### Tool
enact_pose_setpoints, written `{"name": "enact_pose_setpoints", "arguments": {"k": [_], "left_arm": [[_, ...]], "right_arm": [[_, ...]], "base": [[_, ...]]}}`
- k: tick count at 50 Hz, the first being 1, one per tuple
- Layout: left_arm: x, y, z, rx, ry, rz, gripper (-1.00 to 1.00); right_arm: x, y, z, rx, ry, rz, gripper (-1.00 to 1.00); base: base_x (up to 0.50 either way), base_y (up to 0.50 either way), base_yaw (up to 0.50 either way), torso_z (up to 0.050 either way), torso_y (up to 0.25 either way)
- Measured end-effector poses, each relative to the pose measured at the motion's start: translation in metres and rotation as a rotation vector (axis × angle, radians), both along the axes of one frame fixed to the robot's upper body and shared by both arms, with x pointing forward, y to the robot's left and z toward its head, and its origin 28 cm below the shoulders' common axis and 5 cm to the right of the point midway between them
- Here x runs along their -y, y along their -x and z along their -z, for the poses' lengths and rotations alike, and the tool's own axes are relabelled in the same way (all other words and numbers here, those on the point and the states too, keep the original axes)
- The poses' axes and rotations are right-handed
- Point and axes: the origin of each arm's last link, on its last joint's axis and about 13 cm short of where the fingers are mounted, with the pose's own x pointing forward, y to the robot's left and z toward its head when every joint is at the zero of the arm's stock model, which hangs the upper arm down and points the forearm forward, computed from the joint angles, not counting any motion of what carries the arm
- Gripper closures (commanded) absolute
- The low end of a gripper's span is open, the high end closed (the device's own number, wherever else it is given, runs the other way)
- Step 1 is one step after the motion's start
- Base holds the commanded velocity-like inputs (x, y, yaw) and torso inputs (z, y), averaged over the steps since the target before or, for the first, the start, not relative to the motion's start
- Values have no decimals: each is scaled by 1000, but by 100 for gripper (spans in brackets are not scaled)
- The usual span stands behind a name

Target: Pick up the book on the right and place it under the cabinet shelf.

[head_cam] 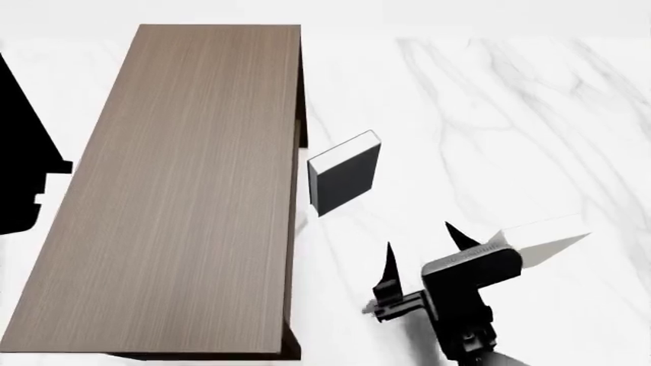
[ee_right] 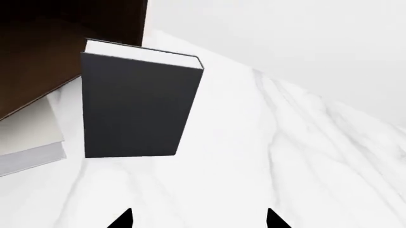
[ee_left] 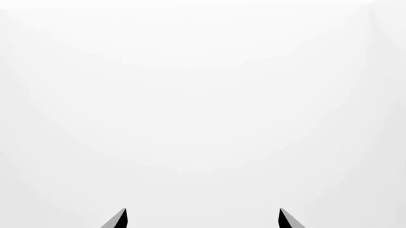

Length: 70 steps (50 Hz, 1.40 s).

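Observation:
The thin white book stands upright on the marble table at the right, partly hidden behind my right gripper. That gripper is open and empty, just left of the book, fingers pointing away from me. In the right wrist view its fingertips stand wide apart over bare marble. The dark brown wooden cabinet shelf fills the left; its dark underside shows in the right wrist view. My left gripper is open and sees only white; the left arm is a black shape at the far left.
A dark grey book with white page edges stands upright beside the cabinet's right side, ahead of the right gripper. A thicker white book with a grey side lies under the cabinet's edge. The white marble table extends to the right.

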Motion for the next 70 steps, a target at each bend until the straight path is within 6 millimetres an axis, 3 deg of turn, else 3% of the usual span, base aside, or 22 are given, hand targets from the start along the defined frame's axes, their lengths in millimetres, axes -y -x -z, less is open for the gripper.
{"name": "enact_pose_setpoints", "arguments": {"k": [10,31,55,70], "left_arm": [[-1,-1,2,-14,4,-4,-100],[-1,-4,9,-41,10,-6,-100],[0,-20,39,-140,19,-16,-100],[1,-23,47,-167,15,-18,-100]], "right_arm": [[-4,7,-36,115,-32,-30,-100],[-2,19,-93,301,-48,-22,-100],[7,34,-144,487,-50,50,-100],[15,48,-170,594,-53,94,-100]], "base": [[0,0,0,0,230],[0,0,0,0,250],[0,0,0,0,250],[0,0,0,0,250]]}}
